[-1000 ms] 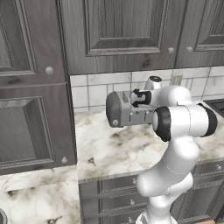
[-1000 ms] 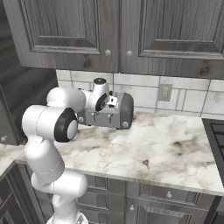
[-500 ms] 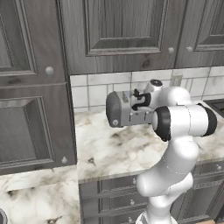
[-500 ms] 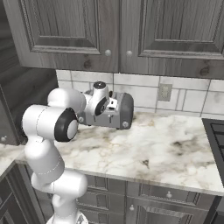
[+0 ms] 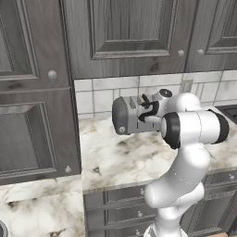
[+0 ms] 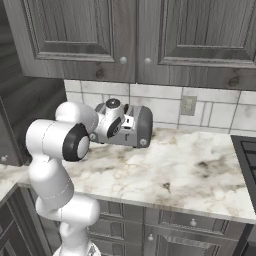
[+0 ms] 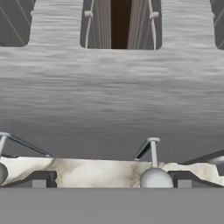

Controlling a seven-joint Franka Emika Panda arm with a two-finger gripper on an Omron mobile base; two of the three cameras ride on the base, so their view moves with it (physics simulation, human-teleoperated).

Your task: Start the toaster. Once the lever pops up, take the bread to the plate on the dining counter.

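Observation:
The gray toaster (image 5: pixel 127 115) stands on the marble worktop against the tiled wall, also seen at toaster (image 6: pixel 140 125). My gripper (image 5: pixel 148 110) hangs close over its front side, gripper (image 6: pixel 124 127) pointing down at it. In the hand view the brushed metal toaster (image 7: pixel 109 96) lies right below, with a round knob (image 7: pixel 155 177) and thin tabs at its near edge. The open gripper (image 7: pixel 111 180) has nothing between its dark fingertips (image 7: pixel 39 180). A dark brown strip, likely the bread (image 7: pixel 120 24), shows inside the middle slot. The plate and the dining counter are out of view.
Gray upper cabinets (image 5: pixel 125 32) hang over the toaster. A tall cabinet (image 5: pixel 32 125) closes the left side. A dark stovetop (image 6: pixel 247 160) sits at the right end of the worktop (image 6: pixel 190 170). A wall outlet (image 6: pixel 188 105) is behind. Drawers (image 5: pixel 115 208) run below.
The hand has sunk a little along the toaster's front, closer to its tabs. The jaws stayed open. The toaster has not moved.

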